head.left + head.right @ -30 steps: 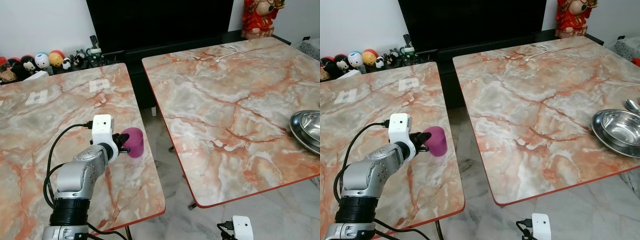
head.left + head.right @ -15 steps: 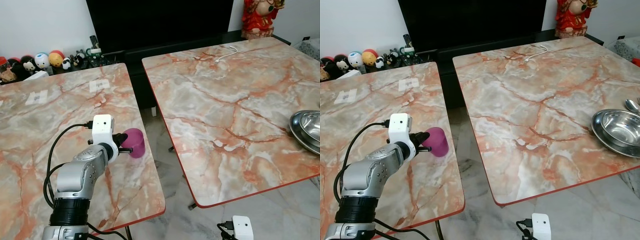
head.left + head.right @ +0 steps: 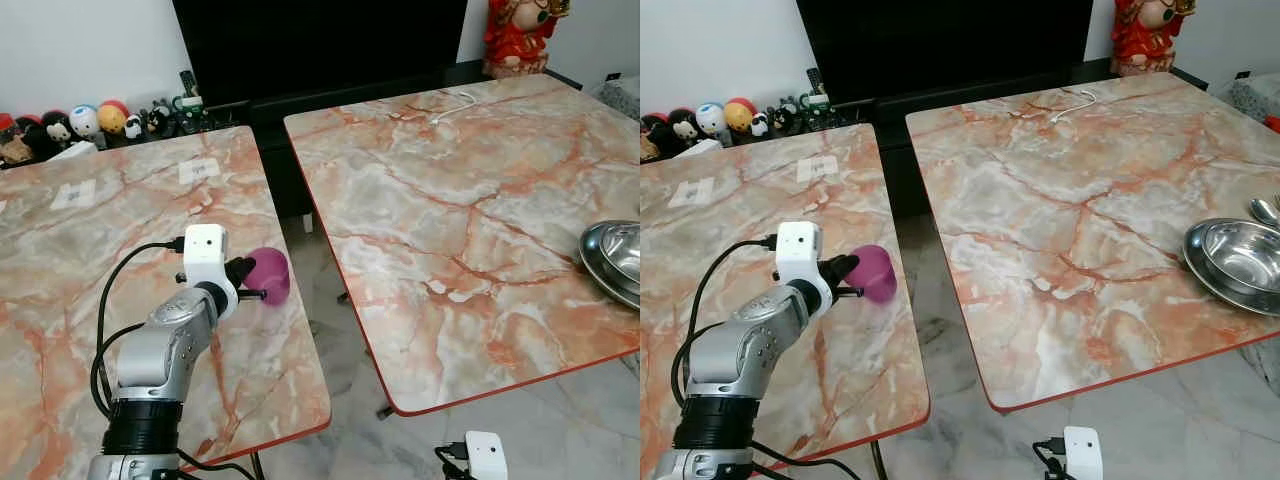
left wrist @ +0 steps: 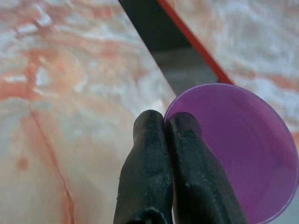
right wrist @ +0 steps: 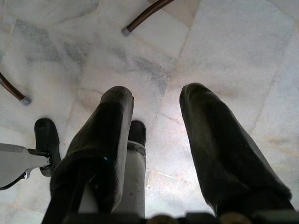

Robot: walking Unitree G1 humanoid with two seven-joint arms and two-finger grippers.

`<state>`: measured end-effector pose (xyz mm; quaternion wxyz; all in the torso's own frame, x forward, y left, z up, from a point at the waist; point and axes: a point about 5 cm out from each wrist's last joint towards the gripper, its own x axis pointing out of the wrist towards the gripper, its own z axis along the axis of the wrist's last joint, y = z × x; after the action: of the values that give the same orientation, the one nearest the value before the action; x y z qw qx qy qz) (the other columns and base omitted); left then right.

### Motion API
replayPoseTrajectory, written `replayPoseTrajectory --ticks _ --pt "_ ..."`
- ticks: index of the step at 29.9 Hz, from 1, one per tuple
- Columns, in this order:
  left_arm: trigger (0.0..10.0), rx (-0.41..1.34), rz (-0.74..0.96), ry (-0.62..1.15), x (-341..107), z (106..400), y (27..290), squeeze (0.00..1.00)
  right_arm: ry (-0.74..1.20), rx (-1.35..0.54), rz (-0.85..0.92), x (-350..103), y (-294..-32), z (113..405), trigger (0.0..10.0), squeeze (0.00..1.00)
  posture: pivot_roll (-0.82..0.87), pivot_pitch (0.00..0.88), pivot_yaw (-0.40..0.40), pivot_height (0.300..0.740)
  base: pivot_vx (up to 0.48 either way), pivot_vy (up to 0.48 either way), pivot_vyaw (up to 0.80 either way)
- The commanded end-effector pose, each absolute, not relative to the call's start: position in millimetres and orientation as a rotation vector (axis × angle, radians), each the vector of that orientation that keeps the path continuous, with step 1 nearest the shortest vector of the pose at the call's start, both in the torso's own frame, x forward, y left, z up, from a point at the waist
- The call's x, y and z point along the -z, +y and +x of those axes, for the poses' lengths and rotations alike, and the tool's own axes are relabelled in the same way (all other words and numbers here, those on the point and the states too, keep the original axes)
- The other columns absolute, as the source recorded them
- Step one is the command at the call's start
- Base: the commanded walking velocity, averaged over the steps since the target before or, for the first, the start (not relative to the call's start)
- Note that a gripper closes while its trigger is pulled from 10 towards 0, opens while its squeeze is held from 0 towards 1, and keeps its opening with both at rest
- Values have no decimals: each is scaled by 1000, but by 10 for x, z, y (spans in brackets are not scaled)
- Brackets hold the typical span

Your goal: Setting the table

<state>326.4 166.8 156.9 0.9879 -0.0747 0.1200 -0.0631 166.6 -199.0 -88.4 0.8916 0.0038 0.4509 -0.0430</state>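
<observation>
Purple cup (image 3: 267,277) tipped on its side in the air, just over the left table (image 3: 90,230) near its right edge. Left gripper (image 4: 169,122) pinches only the cup's rim, fingers pressed together on it. Thin hold, probably; a jolt could drop it to the floor. Right gripper (image 5: 156,100) hangs idle, fingers apart. Bowls (image 3: 1240,255) on the right table.

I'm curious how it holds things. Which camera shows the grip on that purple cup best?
The left wrist view: the left gripper is shut on the purple cup, pinching its rim, with the hollow inside visible. Both eye views show the cup from outside, tipped sideways, the fingers small beside it.
</observation>
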Motion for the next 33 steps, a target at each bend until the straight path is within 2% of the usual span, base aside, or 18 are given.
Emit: replayPoseTrajectory --ticks 1,9,10,13,24,33 --pt "0 80 -149 170 -1651 3261 1755 0 938 78 4 883 -1972 1674 10000 0 12 0 61 740 0 0 0" --pt "0 -52 -40 -60 -1769 3167 1989 0 939 81 0 888 -1977 1661 10000 0 4 0 61 740 0 0 0" --pt "10000 -56 -24 -85 -1768 3147 2000 0 940 80 -1 889 -1980 1658 10000 0 4 0 58 740 0 0 0" --pt "10000 -30 8 -164 -1787 3081 1986 0 943 82 -6 892 -1990 1646 10000 0 -3 0 58 740 0 0 0" --pt "10000 -13 68 -203 -1799 3105 1942 0 942 87 -2 892 -1993 1645 10000 0 -3 0 56 740 0 0 0" --pt "10000 9 68 -218 -1777 3117 1906 0 940 88 0 887 -1996 1657 10000 0 -1 0 53 740 0 -399 0"
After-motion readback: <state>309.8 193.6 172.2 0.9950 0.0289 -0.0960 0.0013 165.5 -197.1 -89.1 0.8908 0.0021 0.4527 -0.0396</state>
